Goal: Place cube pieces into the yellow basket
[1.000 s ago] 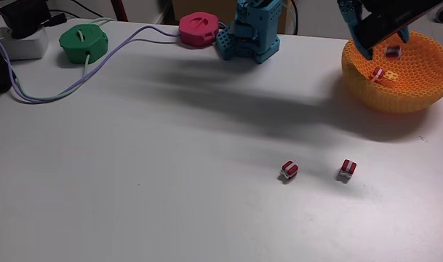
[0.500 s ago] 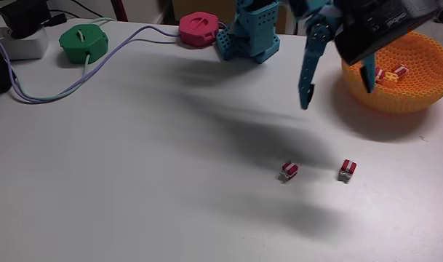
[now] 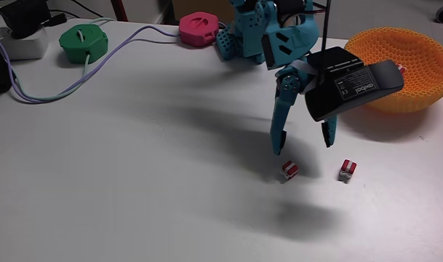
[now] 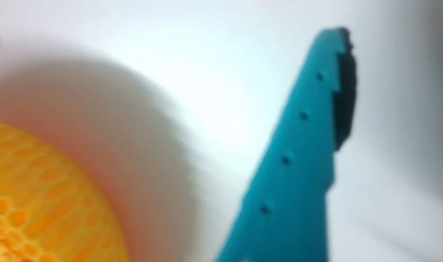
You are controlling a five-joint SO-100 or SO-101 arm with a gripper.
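Two red-and-white striped cube pieces lie on the white table in the fixed view, one [image 3: 289,170] to the left of the other [image 3: 346,169]. My gripper [image 3: 302,146] hangs open just above them, its left fingertip close over the left cube, holding nothing. The yellow basket [image 3: 425,80] stands at the right edge, partly hidden behind my wrist, and a striped piece [image 3: 401,69] shows inside it. In the blurred wrist view, one teal finger [image 4: 301,167] crosses the white table and the basket [image 4: 39,204] sits at the lower left.
The teal arm base [image 3: 246,36] stands at the back centre. A pink round casing [image 3: 199,29] and a green one [image 3: 83,41] sit at the back left, with cables [image 3: 97,69] trailing to a white adapter [image 3: 21,45].
My gripper swung from over the basket down and left to just above the two cubes on the table, with its fingers spread. The cubes on the table stayed put.
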